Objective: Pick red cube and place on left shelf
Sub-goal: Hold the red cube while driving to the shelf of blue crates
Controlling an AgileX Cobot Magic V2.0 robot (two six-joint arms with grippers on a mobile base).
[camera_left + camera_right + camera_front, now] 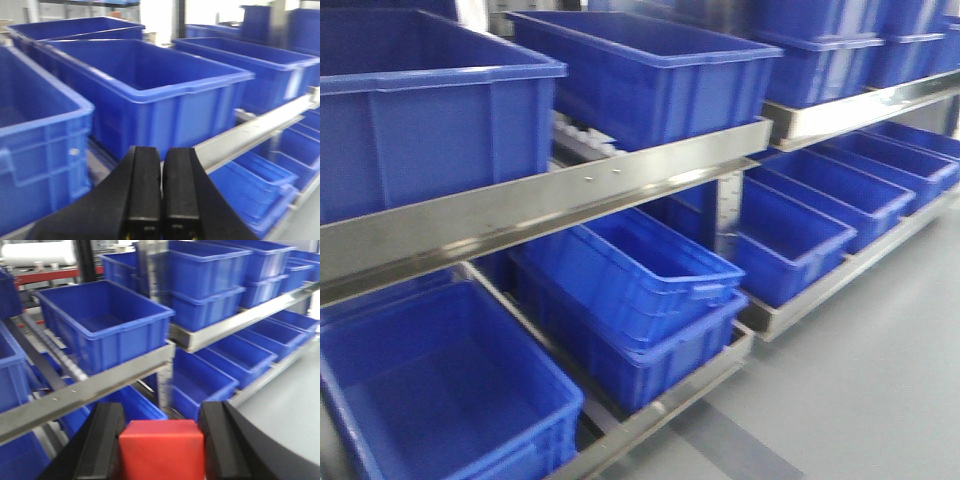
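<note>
In the front view, the left shelf (590, 195) was seen as a steel rack filled with big dark-blue crates (420, 120), set side by side in an upper row and a lower row. Two small screws (588, 178) were seen in its flat front rail, and white rollers (582, 135) were glimpsed between the two upper crates. Grey floor (880, 380) was seen at the right. In the left wrist view, the left gripper (161, 200) was seen with its two black fingers (142, 195) pressed together and nothing between them, held in front of the upper row. A small pale patch (74, 151) was seen on the crate at the left, but it was too blurred to be read. In the right wrist view, the red cube (162, 455) was pinched between the two black fingers (102, 440) of the right gripper (161, 440), up in the air in front of the rack and apart from it. One flat face was turned to the camera, and its top edge was level. The face was seen as plain red. Its bottom was cut off by the picture edge, so a long side could not be told.
</note>
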